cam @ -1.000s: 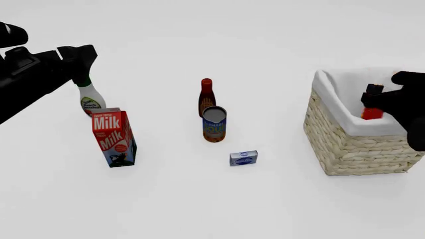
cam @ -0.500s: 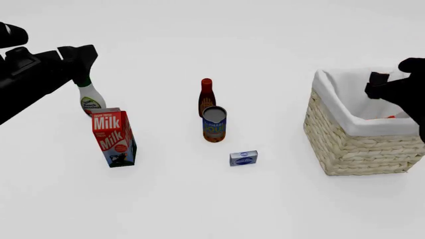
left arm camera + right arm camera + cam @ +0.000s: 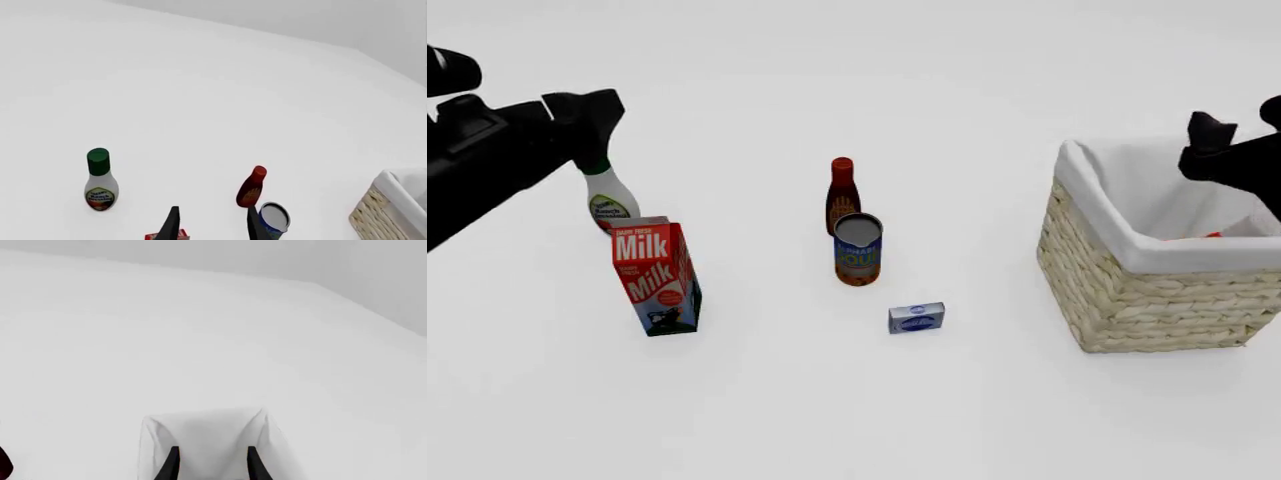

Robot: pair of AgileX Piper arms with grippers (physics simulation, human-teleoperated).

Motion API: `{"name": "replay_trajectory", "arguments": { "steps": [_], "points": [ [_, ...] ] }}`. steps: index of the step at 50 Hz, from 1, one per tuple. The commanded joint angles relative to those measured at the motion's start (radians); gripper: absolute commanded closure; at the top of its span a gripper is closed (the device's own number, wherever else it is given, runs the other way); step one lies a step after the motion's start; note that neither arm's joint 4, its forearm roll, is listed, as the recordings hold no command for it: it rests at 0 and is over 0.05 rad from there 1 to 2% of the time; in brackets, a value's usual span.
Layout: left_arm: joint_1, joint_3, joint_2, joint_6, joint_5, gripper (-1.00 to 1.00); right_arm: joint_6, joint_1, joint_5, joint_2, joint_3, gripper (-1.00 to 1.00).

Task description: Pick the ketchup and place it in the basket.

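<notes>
ketchup in basket, milk carton apart

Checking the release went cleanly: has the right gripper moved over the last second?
Yes. The right gripper has risen and drawn rightward, away from the woven wicker basket's white lining; its jaws stand open and empty.

On the white tabletop a milk carton stands just in front of a green-capped white bottle. A can stands before a dark red bottle; a small blue box lies nearer.
</notes>
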Motion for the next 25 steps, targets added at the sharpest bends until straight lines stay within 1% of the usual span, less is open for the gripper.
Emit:
{"name": "replay_trajectory", "arguments": {
  "steps": [1, 5, 11, 15, 19, 20, 25],
  "points": [
    [-0.003, 0.012, -0.004, -0.004, -0.008, -1.00, -0.037, 0.020, -0.035, -0.090, 0.071, -1.00],
    [-0.005, 0.014, -0.005, -0.005, -0.009, -1.00, -0.031, 0.028, -0.039, -0.123, 0.095, -1.00],
    [-0.008, 0.019, -0.007, -0.008, -0.012, -1.00, -0.047, 0.048, -0.046, -0.166, 0.129, -1.00],
    [-0.010, 0.022, -0.009, -0.011, -0.014, -1.00, -0.039, 0.057, -0.050, -0.201, 0.149, -1.00],
    [-0.010, 0.026, -0.012, -0.013, -0.016, -1.00, -0.050, 0.068, -0.055, -0.218, 0.168, -1.00],
    [-0.011, 0.030, -0.014, -0.014, -0.018, -1.00, -0.062, 0.075, -0.059, -0.227, 0.180, -1.00],
    [-0.013, 0.034, -0.016, -0.017, -0.021, -1.00, -0.070, 0.085, -0.066, -0.249, 0.201, -1.00]
  ]
}}
